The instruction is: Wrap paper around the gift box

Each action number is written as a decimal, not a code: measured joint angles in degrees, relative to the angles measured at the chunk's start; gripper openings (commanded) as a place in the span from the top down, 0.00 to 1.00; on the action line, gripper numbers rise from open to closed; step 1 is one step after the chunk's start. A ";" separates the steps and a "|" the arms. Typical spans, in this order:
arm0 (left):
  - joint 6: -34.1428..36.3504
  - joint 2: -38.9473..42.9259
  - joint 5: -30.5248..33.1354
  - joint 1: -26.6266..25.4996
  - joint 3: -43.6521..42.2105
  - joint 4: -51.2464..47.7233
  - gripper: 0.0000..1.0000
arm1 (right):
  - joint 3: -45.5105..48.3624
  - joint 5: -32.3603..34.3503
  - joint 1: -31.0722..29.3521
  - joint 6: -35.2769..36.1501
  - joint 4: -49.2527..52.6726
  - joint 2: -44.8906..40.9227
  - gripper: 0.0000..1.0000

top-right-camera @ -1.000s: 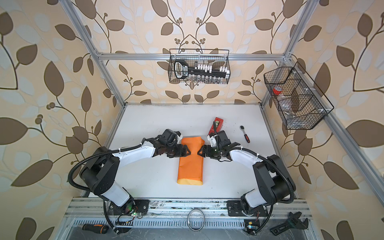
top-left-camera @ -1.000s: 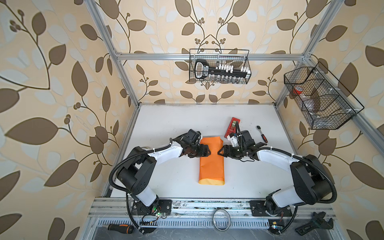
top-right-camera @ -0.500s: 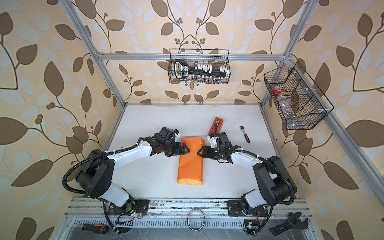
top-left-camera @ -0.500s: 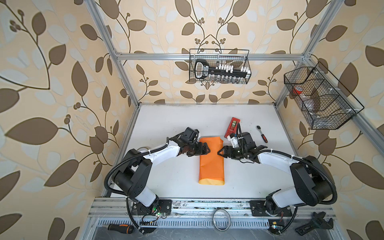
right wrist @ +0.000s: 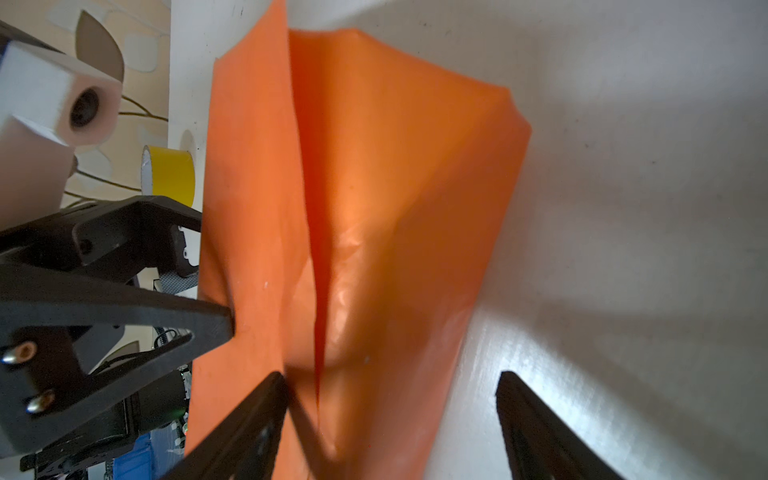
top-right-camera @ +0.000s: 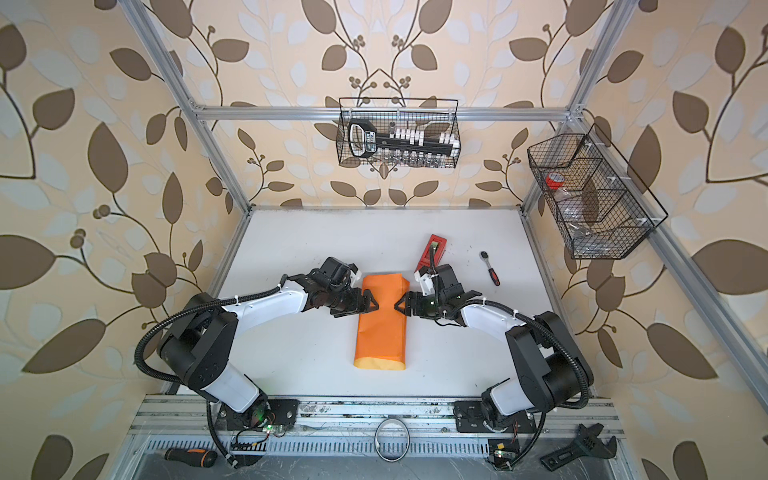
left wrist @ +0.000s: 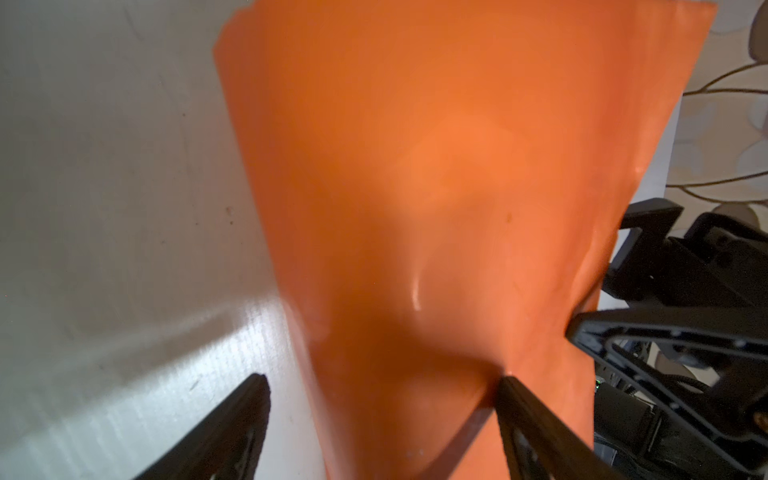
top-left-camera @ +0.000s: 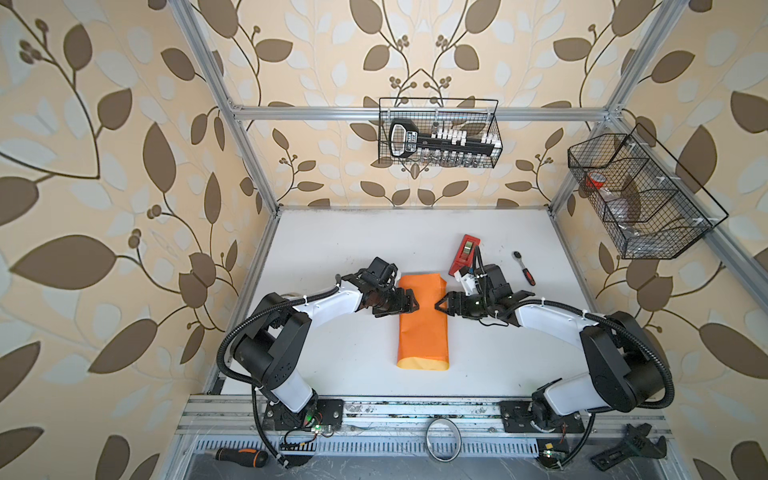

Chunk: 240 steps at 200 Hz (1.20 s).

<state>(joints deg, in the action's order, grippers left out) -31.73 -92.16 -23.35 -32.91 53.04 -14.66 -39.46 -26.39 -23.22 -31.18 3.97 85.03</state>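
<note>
The paper [top-left-camera: 423, 328] lies as a long glossy orange bundle in mid-table, folded over lengthwise, and shows in both top views [top-right-camera: 380, 332]. The gift box is hidden under it. My left gripper [top-left-camera: 409, 303] is at the bundle's left side near its far end, open. In the left wrist view [left wrist: 382, 380] one finger dents the paper [left wrist: 436, 166] and the other hangs over bare table. My right gripper [top-left-camera: 442, 305] faces it from the right side, also open. In the right wrist view [right wrist: 392, 376] it straddles the paper's [right wrist: 395, 187] edge beside the overlapping seam.
A red tape dispenser [top-left-camera: 465, 255] and a ratchet [top-left-camera: 524, 268] lie behind the right arm. A yellow tape roll [right wrist: 168, 174] shows beyond the paper. Wire baskets [top-left-camera: 440, 133] [top-left-camera: 640, 195] hang on the back and right walls. A screwdriver [top-left-camera: 241, 457] and a wrench [top-left-camera: 623, 453] lie on the front rail.
My left gripper is still at the paper's left side and its arm has shifted a little. The right gripper has barely moved. The paper lies as before.
</note>
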 measured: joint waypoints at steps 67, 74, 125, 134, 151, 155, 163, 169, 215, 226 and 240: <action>0.07 0.09 -0.57 0.00 -1.33 2.40 0.14 | -6.54 0.90 3.23 2.27 11.19 -2.01 0.17; 0.07 0.13 -0.57 0.00 -1.42 2.47 0.14 | -7.63 0.96 4.66 2.54 12.00 -2.75 0.17; 0.13 0.17 -0.57 0.00 -1.49 2.67 0.15 | -14.86 4.00 14.82 2.93 13.70 -5.40 0.22; 0.13 0.17 -0.59 0.00 -1.49 2.69 0.15 | -15.82 4.22 15.65 2.69 13.42 -4.72 0.24; 0.13 0.17 -0.61 0.00 -1.49 2.69 0.15 | -17.75 4.37 16.46 1.55 12.41 -2.05 0.29; 0.15 0.17 -0.63 0.00 -1.49 2.69 0.15 | -18.27 4.35 16.50 1.44 12.07 -1.07 0.30; 0.15 0.17 -0.63 0.00 -1.49 2.71 0.16 | -19.21 4.31 16.61 0.70 11.30 0.92 0.33; 0.13 0.17 -0.66 0.00 -1.49 2.71 0.16 | -19.74 4.28 16.63 0.42 10.75 2.32 0.35; 0.15 0.17 -0.70 0.00 -1.49 2.75 0.16 | -22.58 3.43 16.87 -3.28 7.30 11.72 0.47; 0.15 0.17 -0.70 0.00 -1.49 2.78 0.16 | -23.30 3.23 16.98 -3.93 6.60 13.18 0.48; 0.15 0.17 -0.72 0.00 -1.49 2.80 0.16 | -24.24 2.95 17.05 -4.68 5.70 14.84 0.50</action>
<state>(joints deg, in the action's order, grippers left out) -31.57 -91.98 -24.08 -32.91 51.55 -11.86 -63.70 -23.44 -6.17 -35.86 9.67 99.88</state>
